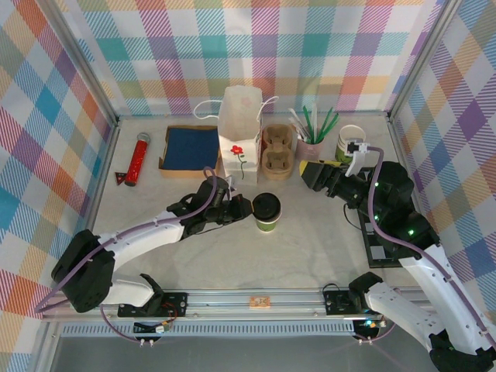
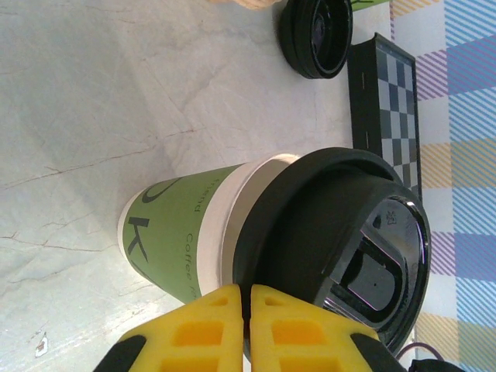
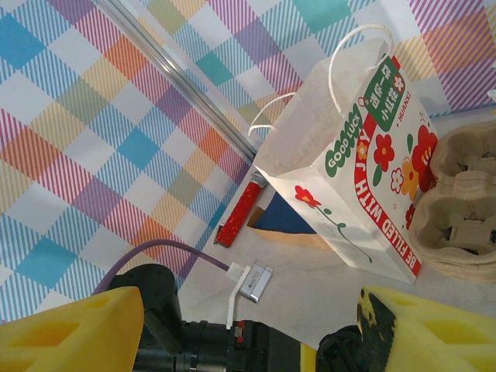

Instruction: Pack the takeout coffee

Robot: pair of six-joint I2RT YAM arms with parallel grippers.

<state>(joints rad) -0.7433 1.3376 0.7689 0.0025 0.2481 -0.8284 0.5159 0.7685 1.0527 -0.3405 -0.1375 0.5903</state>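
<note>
The takeout coffee [image 1: 266,211], a small green cup with a black lid, stands upright at the table's middle. In the left wrist view the takeout coffee [image 2: 186,232] is close up, and my left gripper [image 2: 246,298] has its yellow fingers closed together just beside the lid. From above, the left gripper [image 1: 242,208] sits just left of the cup. The white paper bag [image 1: 239,136] stands upright behind the cup, its mouth open upward. My right gripper [image 1: 312,172] hovers to the right of the bag. Its fingers [image 3: 70,329] are spread wide with nothing between them.
A cardboard cup carrier [image 1: 277,151] stands right of the bag. Beyond it are a straw holder [image 1: 312,139] and a stack of cups [image 1: 350,142]. A blue-lined box [image 1: 190,149] and a red tool [image 1: 138,159] lie at the left. A loose black lid [image 2: 318,35] lies beside a checkered board [image 1: 384,248].
</note>
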